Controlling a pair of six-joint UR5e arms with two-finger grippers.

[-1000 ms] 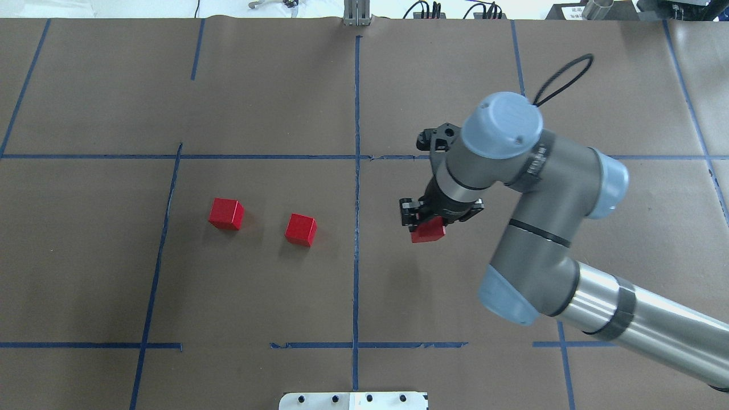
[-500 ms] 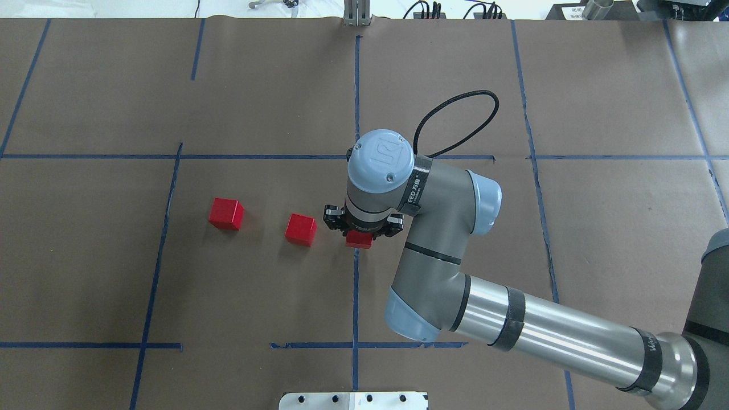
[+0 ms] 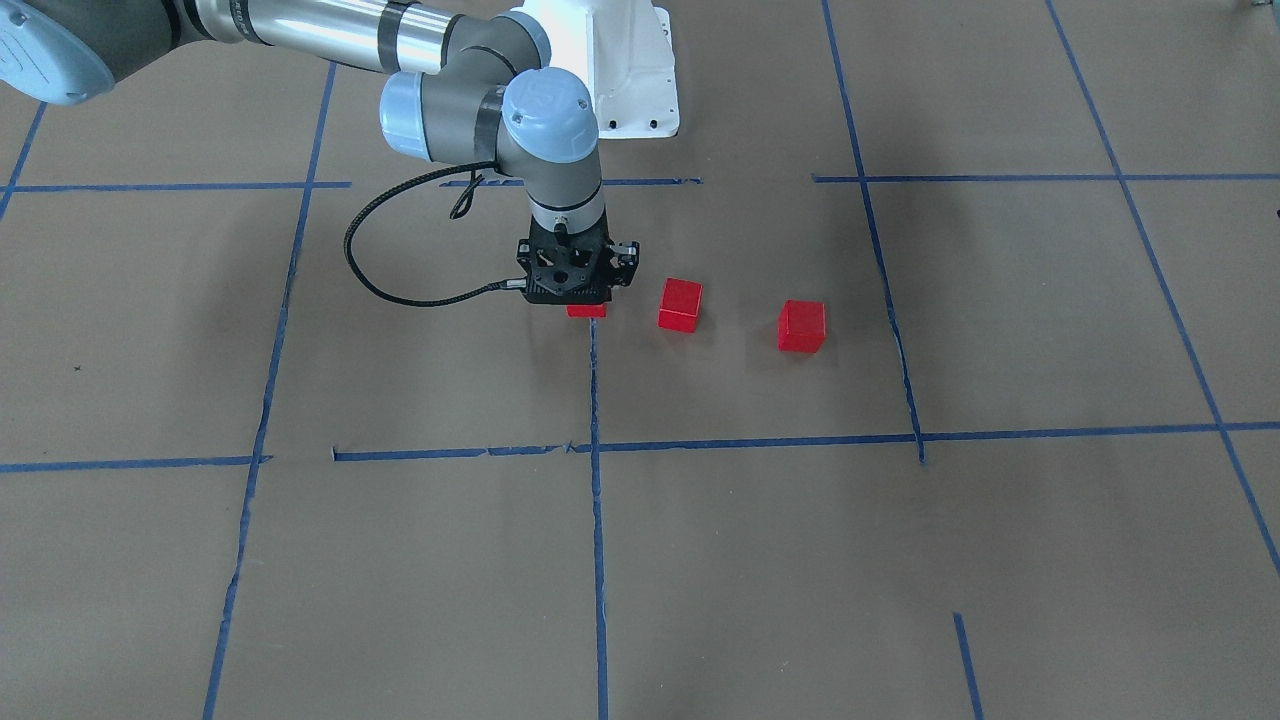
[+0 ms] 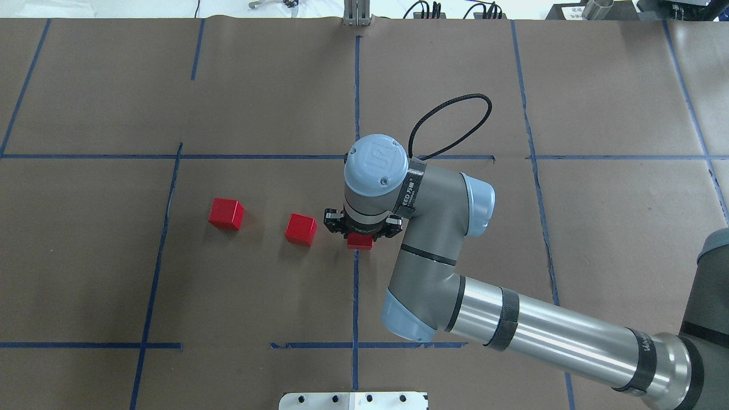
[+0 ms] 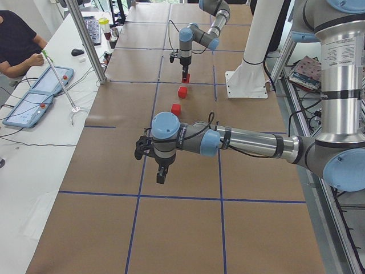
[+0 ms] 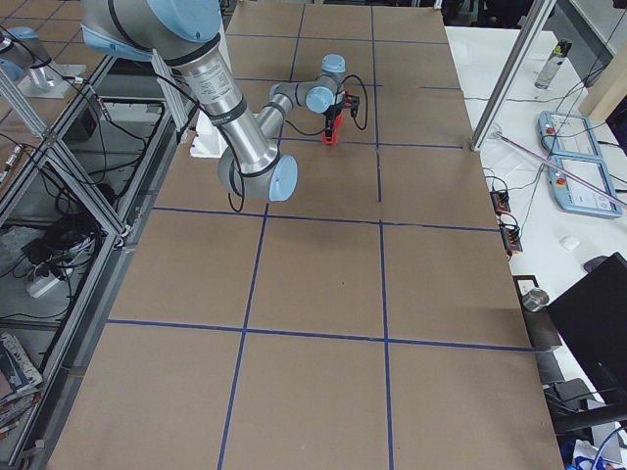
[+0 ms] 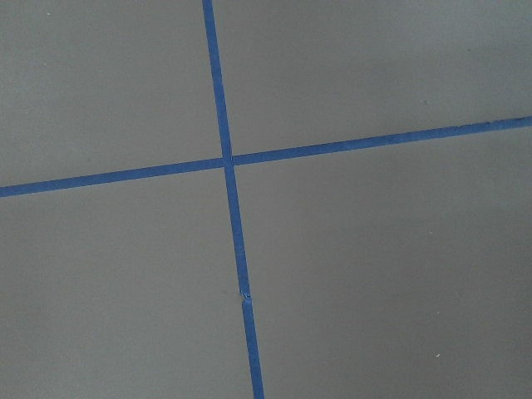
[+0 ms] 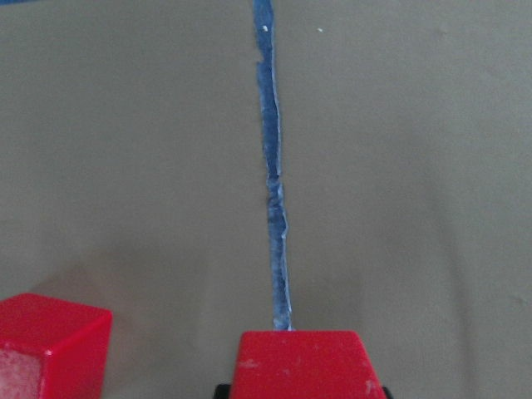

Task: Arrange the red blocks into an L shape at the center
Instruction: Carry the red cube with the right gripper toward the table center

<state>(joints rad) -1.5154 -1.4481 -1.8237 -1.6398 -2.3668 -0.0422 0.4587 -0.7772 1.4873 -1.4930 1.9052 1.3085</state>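
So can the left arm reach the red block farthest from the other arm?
Probably yes. That red block sits alone on bare paper with nothing over it. The left gripper hovers farther out on its side, and the right gripper is away at the center line, holding another red block.

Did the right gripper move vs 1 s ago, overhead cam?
Yes. In the overhead view the right gripper, shut on a red block, went left, from right of the central blue tape line to directly over it.
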